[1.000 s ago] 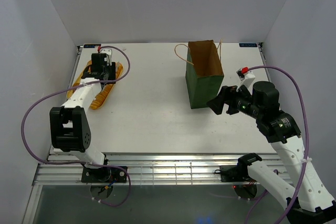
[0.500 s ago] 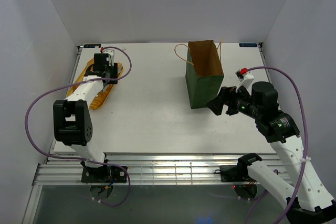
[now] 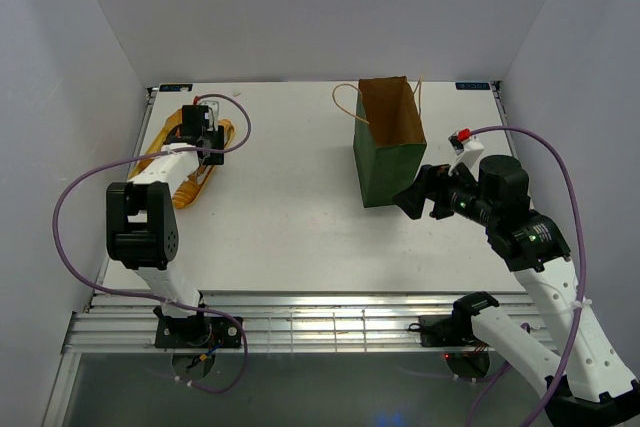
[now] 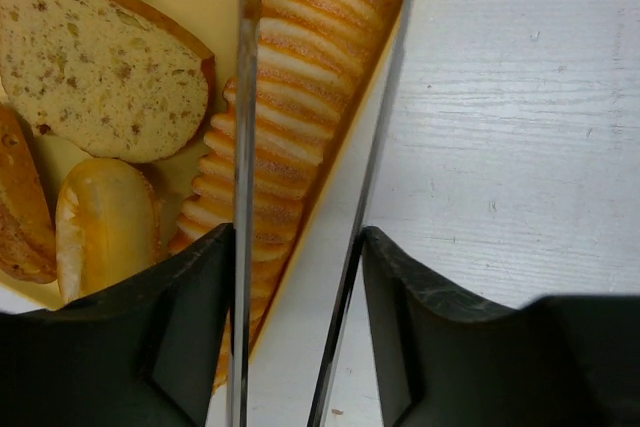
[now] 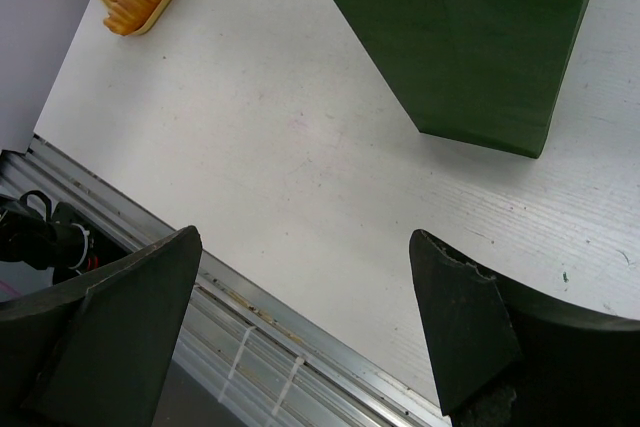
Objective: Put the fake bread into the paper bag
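The fake bread lies on a flat yellow tray [image 4: 215, 7] at the far left: a long ridged loaf [image 4: 290, 77], a seeded slice [image 4: 90, 67] and a round roll [image 4: 105, 227]. My left gripper [image 4: 297, 247] is closing on metal tongs [image 4: 243, 147]. The tong arms straddle the loaf's right side and the tray edge. In the top view my left gripper [image 3: 200, 132] is over the tray [image 3: 160, 157]. The dark green paper bag [image 3: 390, 137] stands open at centre right. My right gripper [image 3: 420, 192] is open and empty beside the bag's near right side [image 5: 470, 37].
The bag's tan string handles [image 3: 345, 102] stick out at its left and right sides. The table's near metal edge [image 5: 250, 337] lies below my right gripper [image 5: 305, 277]. White walls close in the left, back and right sides. Purple cables loop from both arms.
My left arm's elbow has swung in a little while its gripper stays over the tray with the tongs. My right arm and the bag have not moved.
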You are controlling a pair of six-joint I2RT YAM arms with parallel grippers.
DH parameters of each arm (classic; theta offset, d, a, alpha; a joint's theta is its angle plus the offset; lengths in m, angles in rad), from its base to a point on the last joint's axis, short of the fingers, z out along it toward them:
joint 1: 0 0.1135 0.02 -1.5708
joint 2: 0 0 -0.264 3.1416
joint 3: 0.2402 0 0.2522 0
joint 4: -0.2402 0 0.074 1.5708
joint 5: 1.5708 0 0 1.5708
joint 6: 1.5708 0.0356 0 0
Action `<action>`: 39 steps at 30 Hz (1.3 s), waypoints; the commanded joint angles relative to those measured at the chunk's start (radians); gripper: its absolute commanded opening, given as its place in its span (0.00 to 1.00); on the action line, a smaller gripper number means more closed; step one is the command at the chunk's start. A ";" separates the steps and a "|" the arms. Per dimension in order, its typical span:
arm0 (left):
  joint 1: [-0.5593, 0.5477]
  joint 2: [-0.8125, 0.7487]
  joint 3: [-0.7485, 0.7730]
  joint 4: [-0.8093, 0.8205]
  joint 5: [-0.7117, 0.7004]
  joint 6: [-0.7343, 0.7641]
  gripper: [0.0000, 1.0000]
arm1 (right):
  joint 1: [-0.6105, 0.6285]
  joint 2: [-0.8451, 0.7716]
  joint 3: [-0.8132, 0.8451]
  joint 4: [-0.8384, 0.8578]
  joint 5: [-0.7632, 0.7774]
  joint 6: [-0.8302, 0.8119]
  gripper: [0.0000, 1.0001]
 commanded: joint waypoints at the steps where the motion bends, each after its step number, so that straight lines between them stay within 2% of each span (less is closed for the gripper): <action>1: 0.007 -0.002 0.013 0.022 0.022 -0.011 0.59 | 0.005 0.000 0.018 0.036 -0.005 -0.018 0.90; 8: 0.010 -0.051 -0.013 0.038 0.012 -0.050 0.45 | 0.005 -0.002 0.029 0.033 -0.007 -0.011 0.90; 15: 0.010 -0.148 -0.028 0.035 -0.010 -0.059 0.38 | 0.005 -0.007 0.044 0.031 -0.003 0.011 0.90; 25: 0.010 -0.346 -0.005 -0.011 0.028 -0.123 0.33 | 0.005 -0.002 0.076 0.003 0.047 0.028 0.90; 39: 0.010 -0.646 0.031 -0.102 0.248 -0.226 0.31 | 0.005 0.078 0.197 -0.053 0.248 0.029 0.91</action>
